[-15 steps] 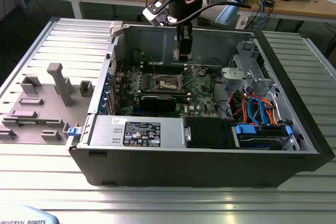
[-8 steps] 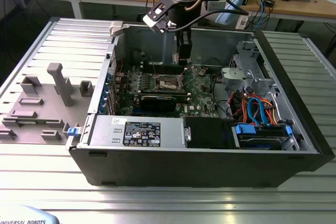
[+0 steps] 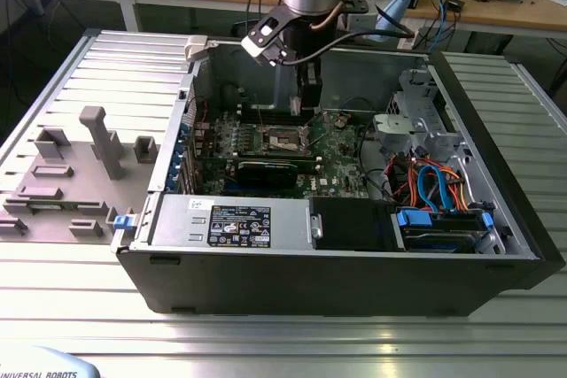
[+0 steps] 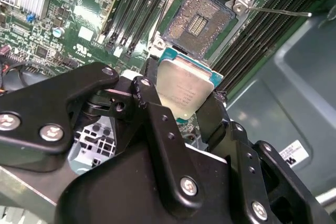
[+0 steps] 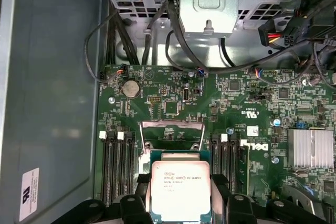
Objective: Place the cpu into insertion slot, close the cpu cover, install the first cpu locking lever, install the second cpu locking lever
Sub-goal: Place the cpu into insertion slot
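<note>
The cpu (image 4: 184, 87) is gripped flat between the black fingers (image 4: 148, 90) of the gripper (image 4: 181, 98), its silver top turned towards both wrist cameras. Just beyond it the slot (image 4: 199, 22) is seen uncovered, its dark centre bare; the cpu is held clear of it, not seated. In the first wrist view the cover (image 5: 171, 125) is shown open past the chip. A thin lever (image 4: 278, 10) is seen beside the slot. Farther out, the green board (image 3: 341, 152) is enclosed by the open case (image 3: 266, 281).
</note>
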Controlling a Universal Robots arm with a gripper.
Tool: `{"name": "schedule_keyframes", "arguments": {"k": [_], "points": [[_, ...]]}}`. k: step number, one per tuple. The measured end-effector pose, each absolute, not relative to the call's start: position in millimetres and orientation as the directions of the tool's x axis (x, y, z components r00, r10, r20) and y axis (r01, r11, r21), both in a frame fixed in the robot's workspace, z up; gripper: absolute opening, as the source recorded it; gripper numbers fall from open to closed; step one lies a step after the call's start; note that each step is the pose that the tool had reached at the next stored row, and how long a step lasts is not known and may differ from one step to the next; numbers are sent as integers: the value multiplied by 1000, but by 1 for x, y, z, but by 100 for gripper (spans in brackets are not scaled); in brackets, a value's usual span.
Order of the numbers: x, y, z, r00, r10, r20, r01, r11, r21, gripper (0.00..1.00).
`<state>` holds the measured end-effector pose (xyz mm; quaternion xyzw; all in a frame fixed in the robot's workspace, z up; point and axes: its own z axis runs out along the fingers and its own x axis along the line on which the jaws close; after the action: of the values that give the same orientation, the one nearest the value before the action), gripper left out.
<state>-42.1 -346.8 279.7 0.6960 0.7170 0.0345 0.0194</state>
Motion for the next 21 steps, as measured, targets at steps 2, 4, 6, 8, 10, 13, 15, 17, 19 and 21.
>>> {"name": "schedule_keyframes", "arguments": {"k": [2, 4, 6, 8, 10, 13, 15, 17, 19, 21], "points": [[-42, -347, 274, -31, 999, 20, 997, 29, 77, 54], [-42, -347, 270, -31, 999, 20, 997, 29, 77, 54], [-42, -347, 268, -31, 999, 20, 997, 29, 77, 54], [-42, -347, 268, -31, 999, 20, 997, 29, 76, 54], [-42, -347, 268, -31, 999, 20, 997, 29, 77, 54], [-42, -347, 267, -31, 999, 20, 997, 29, 76, 54], [-42, -347, 267, -31, 999, 20, 997, 29, 77, 54], [-42, -347, 267, -30, 999, 20, 997, 29, 77, 54], [-42, -347, 267, -29, 999, 20, 997, 28, 77, 54], [-43, -347, 266, -28, 999, 21, 997, 26, 77, 54]]}}
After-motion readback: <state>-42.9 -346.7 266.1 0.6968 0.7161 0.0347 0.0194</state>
